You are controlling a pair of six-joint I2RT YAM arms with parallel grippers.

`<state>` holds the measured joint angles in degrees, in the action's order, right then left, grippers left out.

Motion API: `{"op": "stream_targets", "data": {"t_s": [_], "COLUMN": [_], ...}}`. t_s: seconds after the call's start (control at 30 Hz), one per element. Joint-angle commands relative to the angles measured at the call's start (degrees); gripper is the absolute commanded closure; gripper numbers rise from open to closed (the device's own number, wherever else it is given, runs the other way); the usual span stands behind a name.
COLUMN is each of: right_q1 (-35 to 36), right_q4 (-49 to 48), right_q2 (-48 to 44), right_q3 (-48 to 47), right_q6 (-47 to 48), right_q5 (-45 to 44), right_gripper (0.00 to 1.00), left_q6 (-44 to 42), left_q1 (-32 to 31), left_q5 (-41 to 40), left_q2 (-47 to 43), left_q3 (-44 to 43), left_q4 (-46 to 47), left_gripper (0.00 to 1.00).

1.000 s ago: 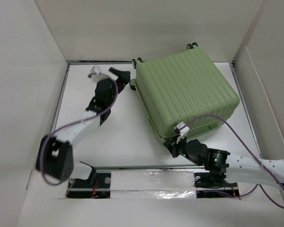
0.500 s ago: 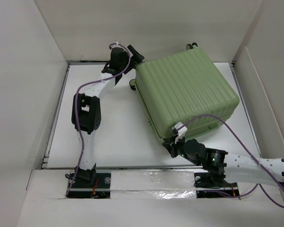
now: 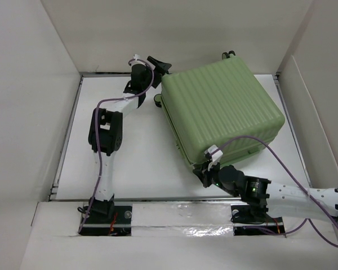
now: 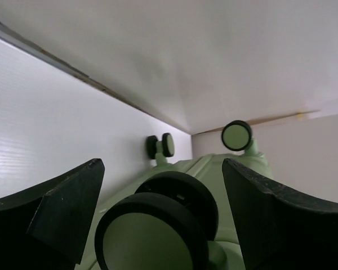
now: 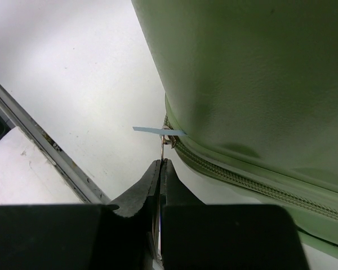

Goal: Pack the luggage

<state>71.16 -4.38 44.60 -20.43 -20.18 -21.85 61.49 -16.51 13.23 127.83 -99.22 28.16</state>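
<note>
At far corner, left gripper (image 3: 160,63) just swung up to luggage (image 3: 222,109), jaws wide astride wheel (image 4: 158,225), gripping nothing. Right gripper (image 5: 160,163) pinched tight on zip pull (image 5: 165,147); zipping looks next.

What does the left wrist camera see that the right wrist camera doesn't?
Only the left wrist camera sees the black wheels of the suitcase: one is very close, between the fingers of the open left claw, and others sit farther back near the wall. Only the right wrist camera sees the zipper, with the shut right claw pinching the metal zipper pull, which has a little blue tab. Both see the pale green suitcase shell and the white table.
</note>
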Motion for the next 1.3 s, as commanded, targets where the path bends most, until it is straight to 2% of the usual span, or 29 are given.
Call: {"op": "stream_targets", "data": {"t_s": [0.0, 0.03, 0.13, 0.17, 0.23, 0.3, 0.43, 0.5, 0.57, 0.67, 0.77, 0.8, 0.9, 0.93, 1.0, 1.07, 1.13, 1.17, 1.2, 1.27], "right_q1": [0.1, -0.4, -3.3, -4.3, -7.8, -9.7, -13.4, -15.9, -17.8, -22.4, -28.2, -29.9, -37.6, -39.4, -42.5, -42.5, -37.3, -34.6, -28.1, -21.4], "right_q4": [-8.2, -8.2, -7.0, -7.7, -8.2, -7.2, -5.6, -4.6, -4.2, -4.6, -4.7, -4.6, -4.5, -4.4, -3.8, -2.6, -4.5, -8.0, -10.4, -16.8], "right_q2": [-1.0, -0.7, -1.2, -1.7, -3.4, -4.5, -6.5, -6.8, -6.7, -5.1, -2.0, -1.2, 1.7, 2.4, 4.8, 5.8, 5.8, 5.9, 6.6, 9.3], "right_q3": [-2.6, -2.6, -2.7, -1.9, -1.2, -0.8, -0.5, -0.8, -1.4, -3.3, -7.0, -8.2, -13.1, -14.5, -17.4, -18.2, -14.9, -13.3, -9.9, -8.5], "right_q6": [-1.0, -1.1, -1.1, -0.9, 0.1, 0.4, 1.6, 2.2, 3.6, 6.1, 9.0, 9.8, 12.4, 12.7, 13.2, 13.0, 11.1, 8.0, 6.1, 2.1], "right_q5": [4.7, 4.4, 4.8, 5.2, 8.4, 11.2, 13.8, 15.9, 17.6, 21.0, 25.4, 27.4, 32.1, 33.3, 35.1, 34.7, 32.8, 31.4, 27.6, 22.6], "right_gripper": [1.00, 1.00, 1.00, 1.00, 1.00, 1.00, 1.00, 1.00, 1.00, 1.00, 1.00, 1.00, 1.00, 1.00, 1.00, 1.00, 1.00, 1.00, 1.00, 1.00], "left_q6": [6.8, 7.4, 10.9, 12.0, 16.4, 18.4, 16.2, 13.0, 11.4, 10.1, 8.7, 7.6, 3.9, 2.7, -0.1, -1.2, -3.6, -5.6, -6.2, -7.6], "left_q1": [-2.5, -2.5, -2.5, -2.5, -0.5, 0.5, 2.4, 3.2, 5.6, 8.9, 10.1, 10.1, 8.4, 7.7, 6.9, 6.9, 6.9, 6.9, 6.9, 6.4], "left_q5": [1.7, 1.7, 1.5, 1.6, 1.4, 1.8, 1.0, -1.0, -3.6, -6.4, -9.7, -10.8, -15.1, -15.8, -17.4, -17.5, -17.2, -16.4, -15.6, -13.6], "left_q2": [-0.2, -0.5, -2.1, -2.4, -2.6, -2.4, -6.8, -10.6, -17.9, -27.9, -37.7, -40.3, -51.3, -57.3, -63.6, -73.4, -83.1, -86.1, -91.1, -94.6], "left_q3": [0.5, 0.9, 6.0, 9.2, 11.9, 14.3, 19.8, 27.6, 34.6, 52.9, 62.4, 68.0, 77.5, 79.3, 83.4, 86.2, 88.0, 88.8, 89.2, 90.2], "left_q4": [13.6, 14.8, 24.4, 30.9, 36.8, 42.7, 44.3, 45.2, 48.2, 52.3, 53.9, 53.6, 50.5, 48.6, 41.0, 34.6, 27.8, 22.0, 19.8, 14.5], "left_gripper": [0.16, 0.19, 0.47, 0.79, 0.98, 1.00, 1.00, 1.00, 1.00, 1.00, 1.00, 1.00, 1.00, 1.00, 1.00, 1.00, 1.00, 1.00, 1.00, 1.00]}}
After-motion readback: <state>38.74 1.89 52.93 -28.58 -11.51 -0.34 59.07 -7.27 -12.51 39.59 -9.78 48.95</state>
